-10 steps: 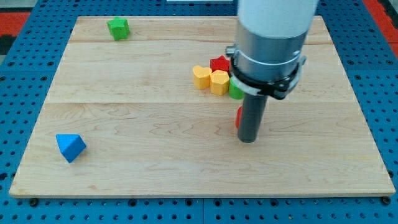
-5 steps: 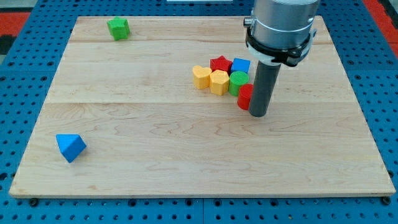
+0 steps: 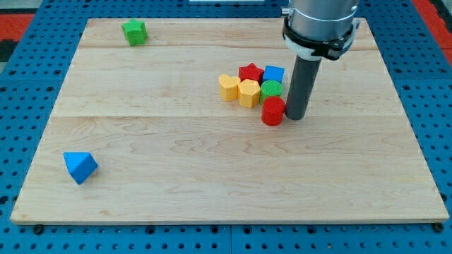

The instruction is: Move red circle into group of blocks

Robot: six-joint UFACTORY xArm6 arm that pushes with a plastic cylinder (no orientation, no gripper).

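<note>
The red circle lies on the wooden board, touching the lower side of the green circle. The group above it holds a yellow heart, a yellow hexagon, a red star and a blue square, all packed together. My tip rests on the board right against the red circle's right side, just below and right of the green circle.
A green block sits alone near the board's top left. A blue triangle sits alone near the bottom left. The arm's grey body hangs over the top right of the board. Blue pegboard surrounds the board.
My tip has moved toward the view's top, first pushing the red circle up against the group. The red circle now shows fully, left of the rod.
</note>
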